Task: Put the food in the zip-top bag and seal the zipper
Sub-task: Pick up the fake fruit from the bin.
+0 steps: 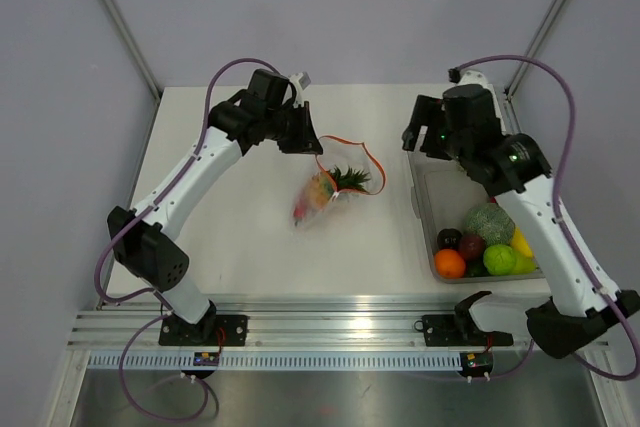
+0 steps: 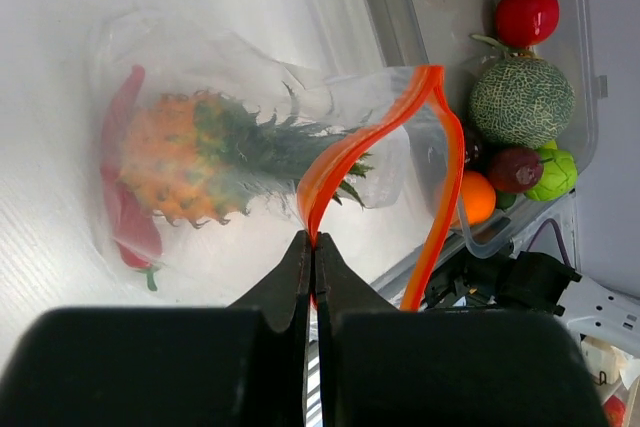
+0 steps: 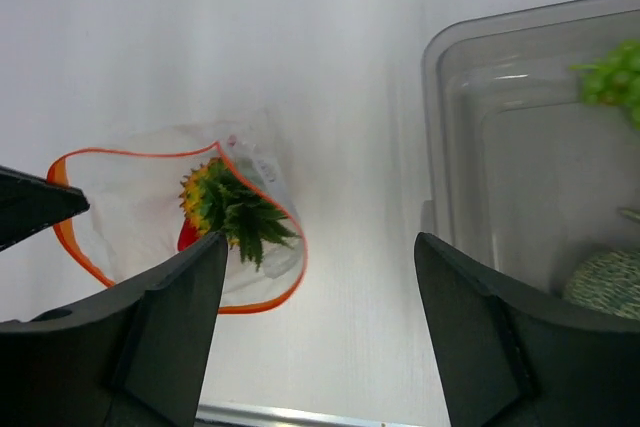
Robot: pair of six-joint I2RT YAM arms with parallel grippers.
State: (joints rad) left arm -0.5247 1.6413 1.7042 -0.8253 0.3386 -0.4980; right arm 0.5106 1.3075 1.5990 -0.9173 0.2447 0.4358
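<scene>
The zip-top bag point(image 1: 322, 205) lies mid-table with its mouth gaping. Inside it are a pineapple point(image 1: 325, 189) and a red piece point(image 2: 125, 217) of the food. My left gripper point(image 1: 305, 137) is shut on the red-orange zipper point(image 2: 350, 157) at the mouth's left end and holds it up. In the left wrist view the strip runs straight into the closed left gripper point(image 2: 315, 242). My right gripper point(image 1: 415, 137) is open and holds nothing, hovering between bag and bin. The right wrist view shows the pineapple's leaves point(image 3: 240, 217) at the bag's mouth, beside the left fingertip point(image 3: 200, 267).
A rigid clear bin point(image 1: 425, 217) stands at the right with more food: a green melon point(image 1: 488, 222), an orange point(image 1: 450, 263), a green fruit point(image 1: 500, 259) and a dark purple piece point(image 1: 472, 245). A metal rail point(image 1: 330, 327) runs along the table's near edge.
</scene>
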